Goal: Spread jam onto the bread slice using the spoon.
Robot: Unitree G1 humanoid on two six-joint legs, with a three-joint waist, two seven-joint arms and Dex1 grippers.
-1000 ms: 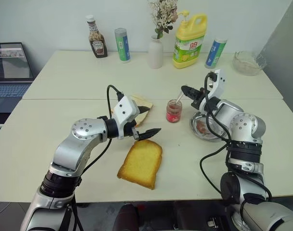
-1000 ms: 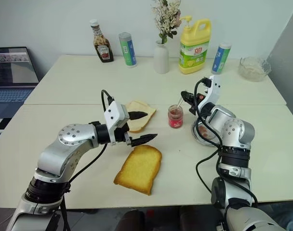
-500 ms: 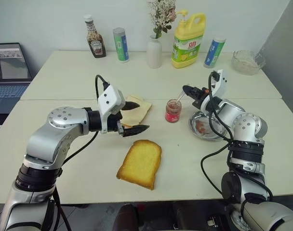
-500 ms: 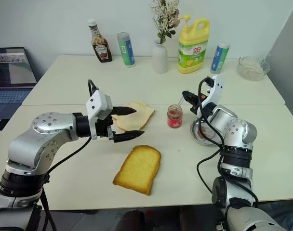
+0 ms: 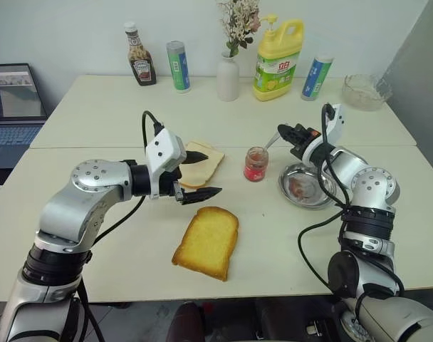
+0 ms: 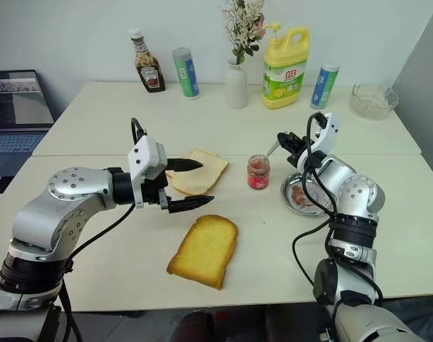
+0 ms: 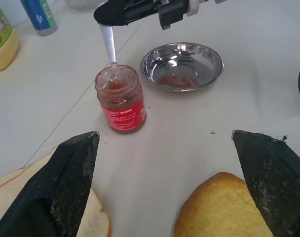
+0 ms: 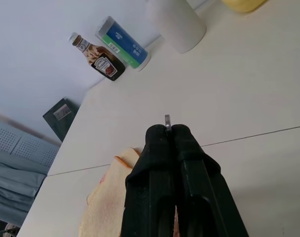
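Observation:
The jam jar [image 5: 256, 164] stands open mid-table, with red jam inside. My right gripper [image 5: 284, 132] is shut on the spoon [image 7: 109, 47] by its handle, just right of and above the jar. The spoon's bowl dips into the jar's mouth [image 7: 113, 78]. The golden bread slice [image 5: 208, 242] lies flat near the table's front edge. My left gripper [image 5: 211, 173] hangs open and empty above the table, between the bread slice and a pale slice [image 5: 199, 162], touching neither. In the right wrist view the fingers [image 8: 157, 143] are pressed together on the handle's end.
A metal dish [image 5: 305, 187] with jam smears sits right of the jar, under my right arm. Along the back stand a sauce bottle [image 5: 139, 64], two tubes, a vase [image 5: 228, 77], a yellow detergent bottle [image 5: 277, 60] and a glass bowl [image 5: 362, 92]. A laptop [image 5: 13, 100] is at far left.
My left gripper has shifted slightly to the left, staying open. My right wrist has rolled a little, with the spoon still in the jar.

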